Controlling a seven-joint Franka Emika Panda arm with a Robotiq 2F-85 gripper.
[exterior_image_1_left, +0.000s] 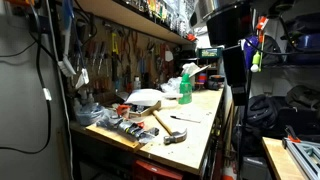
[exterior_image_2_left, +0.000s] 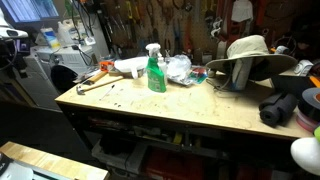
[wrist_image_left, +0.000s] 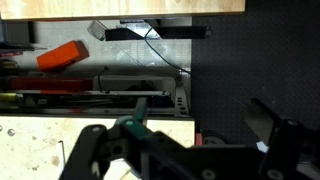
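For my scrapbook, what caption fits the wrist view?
Open gripper above speckled plywood, facing cluttered shelves with an orange object.

No legible text, labels or numbers.

Free bench (exterior_image_2_left: 150, 112) front; spray bottle (exterior_image_2_left: 155, 70), hat (exterior_image_2_left: 250, 55) behind

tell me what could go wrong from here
1. The bottle stands upright, close beside a bag; a sweeping arm could well tip it over.
2. The hammer lies near the edge of the bench, so a nudge might send it off.
3. The gripper is open and empty; moving in wide like this, a finger may catch the clutter.
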